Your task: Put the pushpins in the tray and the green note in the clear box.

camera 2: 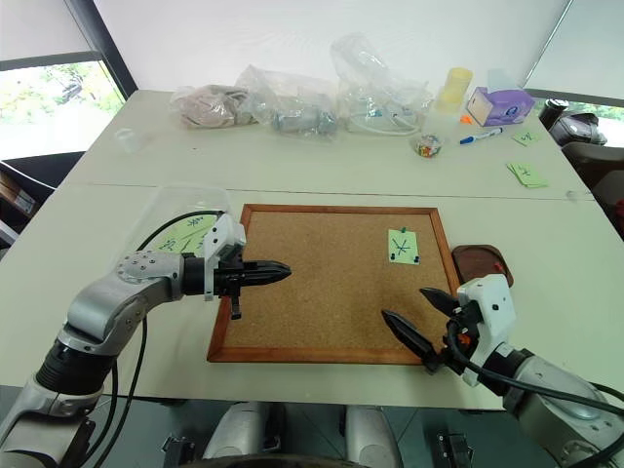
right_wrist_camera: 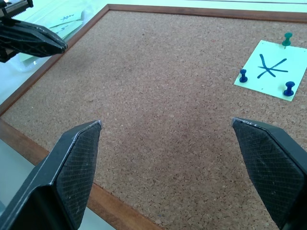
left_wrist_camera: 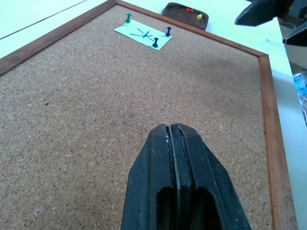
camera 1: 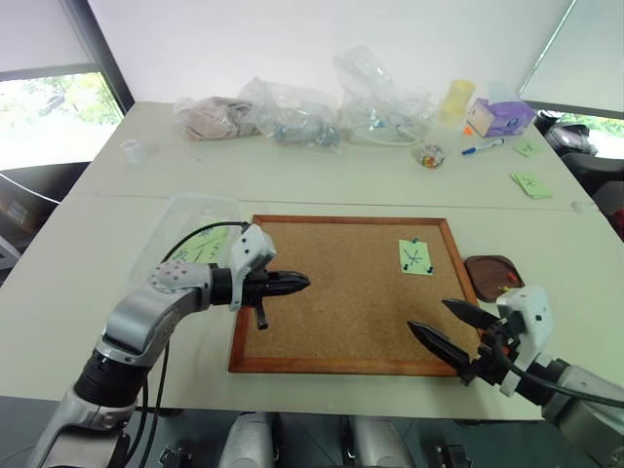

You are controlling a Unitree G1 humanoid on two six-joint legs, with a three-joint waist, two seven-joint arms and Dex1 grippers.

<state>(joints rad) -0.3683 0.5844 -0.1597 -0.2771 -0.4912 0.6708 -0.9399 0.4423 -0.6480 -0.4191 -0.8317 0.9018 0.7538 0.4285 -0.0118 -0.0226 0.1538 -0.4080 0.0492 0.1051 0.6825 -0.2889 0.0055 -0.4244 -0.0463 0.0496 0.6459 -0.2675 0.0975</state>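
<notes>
I see the light green square paper note [camera 1: 415, 256] fixed by 3 pushpins [right_wrist_camera: 289, 88] at the cork board's [camera 1: 341, 292] 2 o'clock; my left end effector [camera 1: 298, 284] is pressed together, my right end effector [camera 1: 441, 325] spread.

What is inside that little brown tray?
The tray holds one red pushpin and one yellow pushpin; its near rim may hide a little of its floor.

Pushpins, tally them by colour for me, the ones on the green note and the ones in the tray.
Blue: 2, on the green note, one here
Green: 1, on the note
Red: 1, in the tray
Yellow: 1, in the tray
Total: 5
</notes>
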